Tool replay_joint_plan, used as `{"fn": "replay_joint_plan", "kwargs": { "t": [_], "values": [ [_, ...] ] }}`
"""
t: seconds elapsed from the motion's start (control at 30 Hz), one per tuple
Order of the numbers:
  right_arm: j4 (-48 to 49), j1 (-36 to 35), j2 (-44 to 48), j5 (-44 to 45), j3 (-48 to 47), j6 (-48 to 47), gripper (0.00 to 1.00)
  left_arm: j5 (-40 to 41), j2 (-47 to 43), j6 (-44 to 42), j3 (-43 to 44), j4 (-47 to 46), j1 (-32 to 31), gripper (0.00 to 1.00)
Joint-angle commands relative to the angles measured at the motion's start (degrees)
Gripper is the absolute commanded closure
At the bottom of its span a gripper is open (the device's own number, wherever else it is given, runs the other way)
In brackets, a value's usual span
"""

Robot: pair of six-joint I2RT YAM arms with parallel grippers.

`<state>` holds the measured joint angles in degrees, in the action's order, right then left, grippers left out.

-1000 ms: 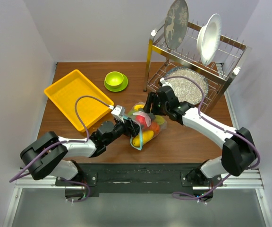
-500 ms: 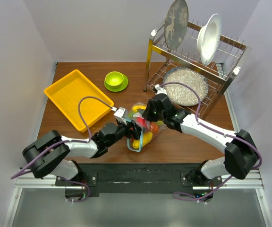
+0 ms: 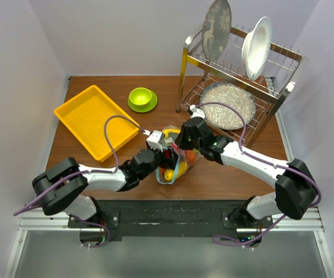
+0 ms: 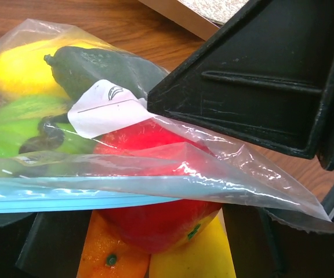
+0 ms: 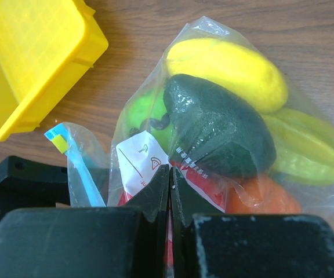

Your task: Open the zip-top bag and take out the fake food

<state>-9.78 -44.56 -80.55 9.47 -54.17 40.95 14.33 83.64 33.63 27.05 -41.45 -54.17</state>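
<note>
Bag: the zip-top bag [image 3: 181, 165] lies mid-table [image 3: 213, 176], between my two arms.
Contents: the fake food [image 5: 219, 127] is packed in the clear plastic.
Left side: my left fingers [image 4: 4, 249] stand apart at the mouth end, with the teal zip strip [image 4: 51, 200] lying across them.
Right side: my right fingers [image 5: 74, 243] are pressed together, pinching the film beside the white label [image 5: 141, 162].
Nearby: the yellow tray [image 3: 94, 119], left of the bag.
</note>
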Motion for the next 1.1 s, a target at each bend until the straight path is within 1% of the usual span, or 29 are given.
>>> {"fn": "replay_joint_plan", "kwargs": {
  "t": [0.0, 0.03, 0.17, 0.3, 0.43, 0.5, 0.63, 0.93, 1.07],
  "values": [
    [-5.4, -1.3, 2.2, 1.4, 0.9, -1.4, 1.00, 6.2, -1.1, -0.4, 1.8, -0.3, 0.6, 0.40],
    [-5.6, -1.1, 2.4, 2.1, 0.7, -1.7, 1.00, 5.9, -1.5, -0.3, 1.6, -0.1, 0.6, 0.49],
    [-5.5, 0.9, 2.2, 3.6, 0.0, -2.1, 1.00, 3.6, -4.3, 1.0, -0.3, 0.5, 0.6, 0.60],
    [-4.5, 2.5, 1.8, 4.4, -0.1, -2.0, 1.00, 2.8, -7.7, 1.6, -1.7, 2.3, 0.6, 0.61],
    [-3.3, 2.7, 1.5, 4.3, -0.3, -1.9, 0.96, 2.4, -10.8, 1.8, -2.0, 7.2, 0.6, 0.62],
    [-3.0, 2.8, 1.3, 4.8, -0.3, -1.8, 0.96, 2.5, -12.3, 2.0, -1.8, 10.5, 0.6, 0.63],
    [-3.3, 3.0, 0.7, 5.9, -0.8, -2.3, 1.00, 3.6, -15.7, 2.9, -2.1, 16.0, 0.6, 0.64],
    [-3.8, 3.2, 0.8, 8.3, -1.4, -2.5, 1.00, 3.2, -21.2, 5.8, -3.5, 23.3, 0.6, 0.65],
    [-5.1, 3.3, 1.5, 10.6, -1.5, -3.0, 1.00, 4.7, -24.7, 7.7, -3.5, 28.7, 0.6, 0.65]
  ]
}}
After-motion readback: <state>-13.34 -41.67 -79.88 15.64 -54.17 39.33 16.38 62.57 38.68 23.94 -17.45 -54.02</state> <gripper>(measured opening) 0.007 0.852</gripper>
